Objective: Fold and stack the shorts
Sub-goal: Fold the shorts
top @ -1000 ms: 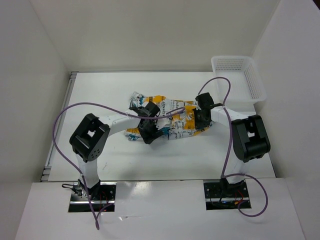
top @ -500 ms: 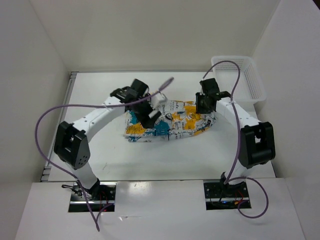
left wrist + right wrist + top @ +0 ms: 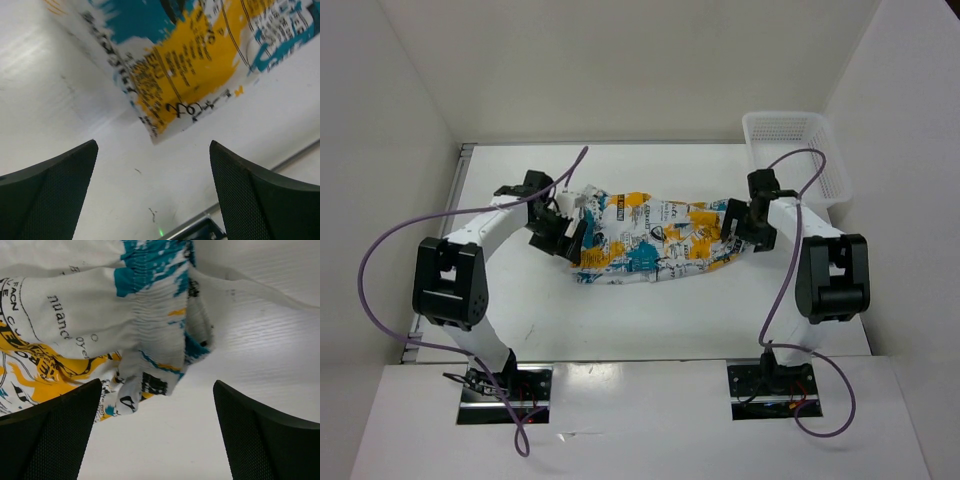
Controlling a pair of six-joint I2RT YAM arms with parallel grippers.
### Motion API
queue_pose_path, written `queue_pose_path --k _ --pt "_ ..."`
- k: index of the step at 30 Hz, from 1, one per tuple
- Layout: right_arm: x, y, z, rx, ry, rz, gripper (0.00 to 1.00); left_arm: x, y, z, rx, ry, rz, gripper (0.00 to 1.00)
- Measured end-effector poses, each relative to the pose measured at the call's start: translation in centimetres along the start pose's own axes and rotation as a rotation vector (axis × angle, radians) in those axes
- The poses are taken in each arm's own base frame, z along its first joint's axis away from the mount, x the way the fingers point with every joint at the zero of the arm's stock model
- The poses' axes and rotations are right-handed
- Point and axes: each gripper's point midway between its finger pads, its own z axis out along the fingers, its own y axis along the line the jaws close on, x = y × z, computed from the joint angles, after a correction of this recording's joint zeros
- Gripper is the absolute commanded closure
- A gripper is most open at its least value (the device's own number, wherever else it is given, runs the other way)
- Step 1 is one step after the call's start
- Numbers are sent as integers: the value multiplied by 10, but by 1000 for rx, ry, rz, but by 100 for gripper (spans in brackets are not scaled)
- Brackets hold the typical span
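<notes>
The shorts (image 3: 655, 240) lay stretched out on the table (image 3: 650, 320), between my two arms. My left claw (image 3: 566, 232) stood spread wide at their left end, pinching nothing. My right claw (image 3: 733, 228) gaped just as wide at the waistband end. A mesh basket (image 3: 798, 150) sat in the far right corner.

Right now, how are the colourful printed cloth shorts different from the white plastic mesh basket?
The cloth shorts are yellow, teal and black on white; the plastic mesh basket is plain white. The shorts lie spread mid-table; the basket stands at the far right corner. Both rest on the white table.
</notes>
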Motion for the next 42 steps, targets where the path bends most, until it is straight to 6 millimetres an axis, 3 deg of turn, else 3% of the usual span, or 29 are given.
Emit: queue_pose_path --k 2,5,6,9,10,12,13,16,23,30,35,42 --pt "4 5 8 -25 27 6 2 14 -9 7 49 42 -17 1" --pt "7 13 22 -63 55 17 15 30 -18 20 121 99 -45 1" --pt "8 15 26 -72 60 21 30 35 -21 25 143 118 -57 1" --pt "9 16 36 -76 70 23 52 45 -25 38 192 167 -88 1" --pt "9 15 37 -76 68 18 65 47 -27 40 210 180 -105 1" --pt "10 16 39 -81 65 9 75 45 -32 40 236 178 -125 1" --pt "10 16 40 -86 65 9 86 45 -33 41 248 178 -131 1" --pt "14 20 41 -117 60 6 98 41 -38 42 282 175 -140 1" --pt "44 17 29 -147 97 22 100 34 -47 22 388 115 -161 1" --pt "48 20 27 -161 111 46 100 33 -10 8 280 79 -252 1" --pt "52 27 20 -197 127 88 100 18 22 -7 242 14 -322 1" --pt "57 31 19 -216 146 121 100 20 31 27 284 89 -395 1"
